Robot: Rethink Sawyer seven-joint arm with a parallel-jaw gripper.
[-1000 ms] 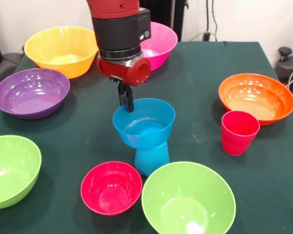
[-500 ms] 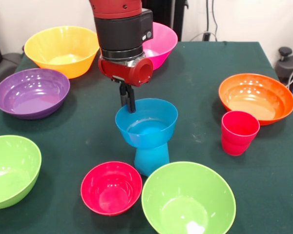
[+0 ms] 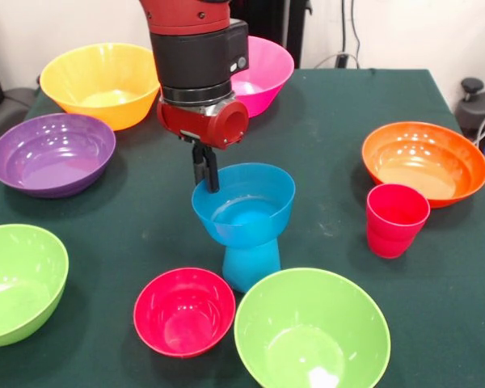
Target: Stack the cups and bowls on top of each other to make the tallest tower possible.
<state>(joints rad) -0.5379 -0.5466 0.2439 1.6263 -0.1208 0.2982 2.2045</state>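
The tower stands mid-table: a light blue cup (image 3: 250,263) turned upside down with a small blue bowl (image 3: 246,206) sitting upright on its base. My gripper (image 3: 207,182) hangs from the red and black arm and reaches down to the bowl's back-left rim. Its fingers at the rim are visible from this angle. A red-pink cup (image 3: 396,220) stands upright to the right, apart from the stack. A small red bowl (image 3: 184,311) lies in front of the tower on the left.
Large bowls ring the table: lime green (image 3: 311,331) at the front, lime green (image 3: 16,283) front left, purple (image 3: 52,153) left, yellow-orange (image 3: 101,81) and pink (image 3: 267,69) at the back, orange (image 3: 424,162) right.
The blue bowl shifted slightly right on the cup and then stayed put. The gripper has since moved a little left along the rim.
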